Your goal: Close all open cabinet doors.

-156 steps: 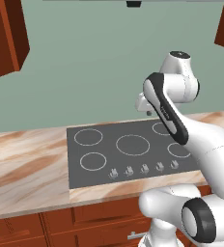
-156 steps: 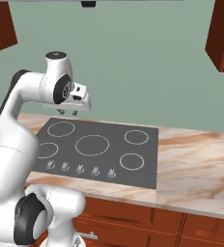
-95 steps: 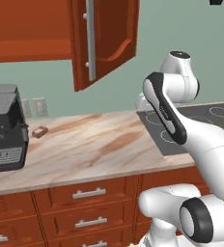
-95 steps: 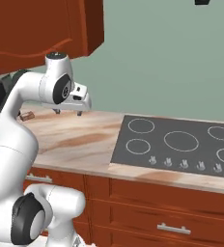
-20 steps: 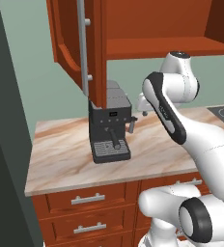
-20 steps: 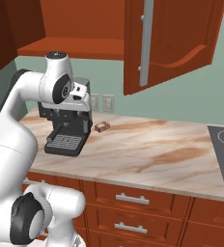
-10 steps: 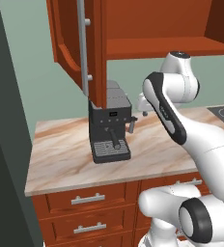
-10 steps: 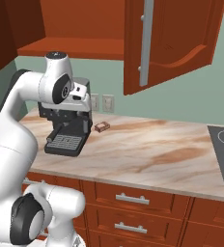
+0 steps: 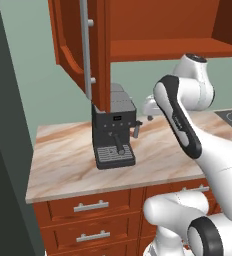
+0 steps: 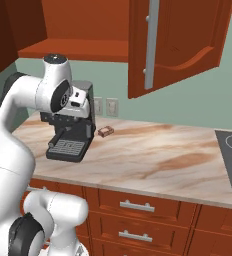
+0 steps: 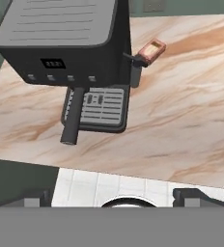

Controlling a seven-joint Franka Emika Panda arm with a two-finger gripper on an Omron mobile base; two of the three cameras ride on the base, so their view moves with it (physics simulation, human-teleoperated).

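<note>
Cabinet doors (image 10: 188,45) reddish-brown wood, smooth, slight sheen, raised arched panel; bar handle (image 10: 151,40) grey brushed-looking metal. Bench (image 10: 153,155) polished marble-look stone, beige-pink with brown veins, smooth. Coffee machine (image 9: 113,131) black matt plastic-looking body, grey ridged top, grated drip tray. Drawer fronts (image 9: 90,206) same reddish wood, silver metal pulls. Wall matt green. Robot arm (image 9: 183,120) glossy white shell, dark joints.

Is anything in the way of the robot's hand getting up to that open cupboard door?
Nothing visible is. The gripper hangs in front of the coffee machine, and the open cabinet door is up to its right across bare air.
</note>
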